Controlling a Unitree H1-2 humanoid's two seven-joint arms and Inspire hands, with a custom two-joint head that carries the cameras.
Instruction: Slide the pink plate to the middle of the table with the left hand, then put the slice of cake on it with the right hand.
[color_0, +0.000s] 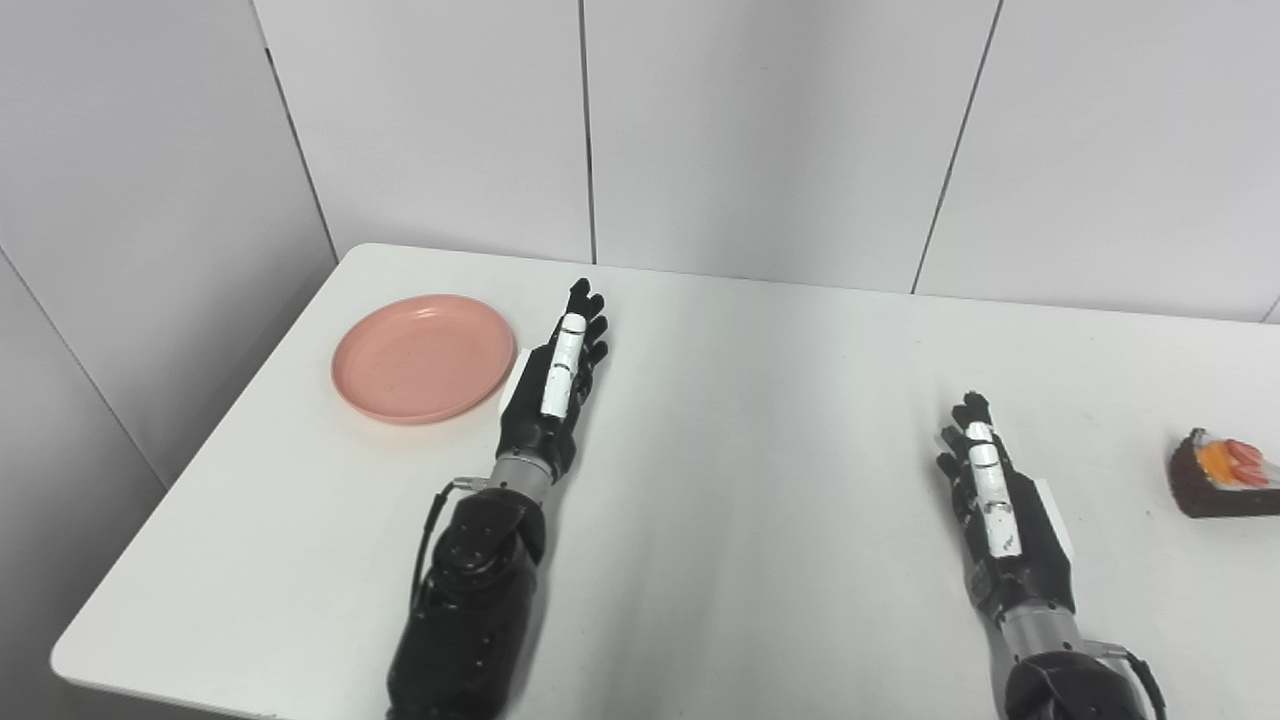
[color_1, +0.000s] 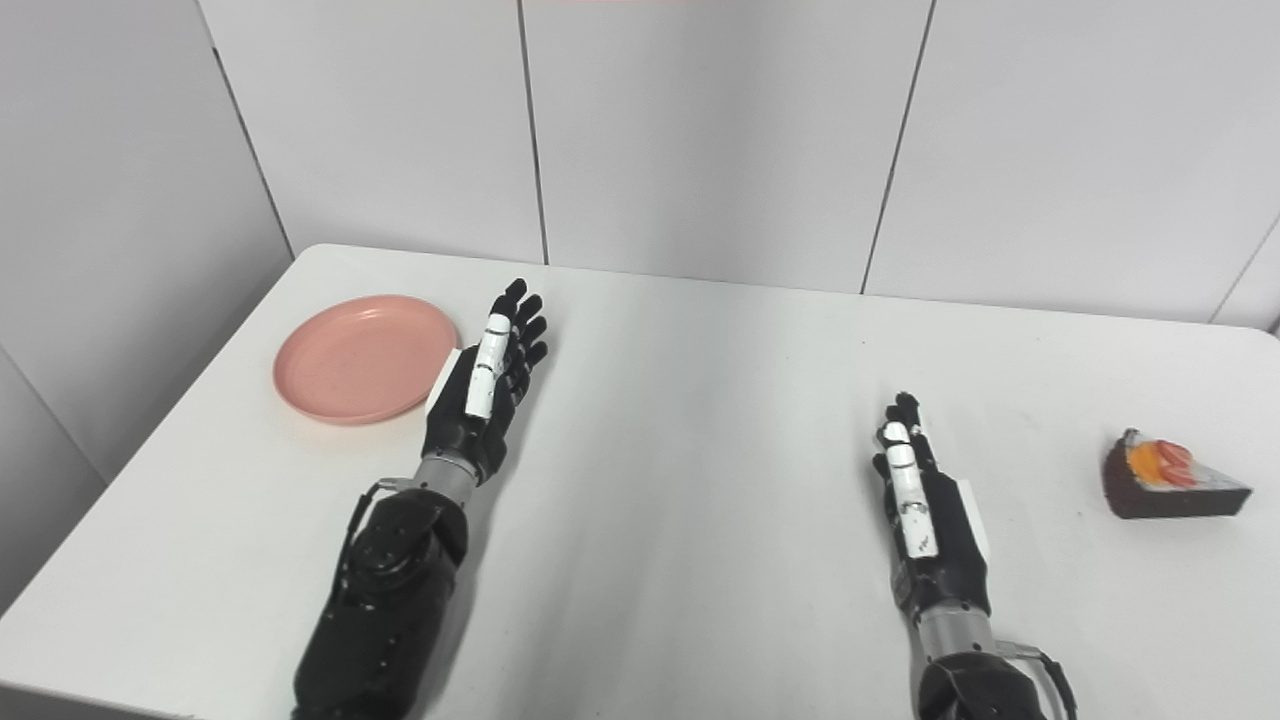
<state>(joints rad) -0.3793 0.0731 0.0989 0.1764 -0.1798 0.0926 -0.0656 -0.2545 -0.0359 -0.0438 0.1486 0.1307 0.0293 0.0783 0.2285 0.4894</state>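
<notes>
Just left of the released left robot hand (color_0: 556, 385) — pink plate (color_0: 424, 357), cake slice (color_0: 1222, 474) well right of released right robot hand (color_0: 995, 505)

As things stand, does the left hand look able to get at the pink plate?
Probably yes. The left hand is open, right beside the pink plate on its right, and nothing on the table lies between them.

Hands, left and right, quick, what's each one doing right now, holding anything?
Left hand: open, fingers straight, holding nothing, beside the pink plate.
Right hand: open, holding nothing, apart from the cake slice.
</notes>
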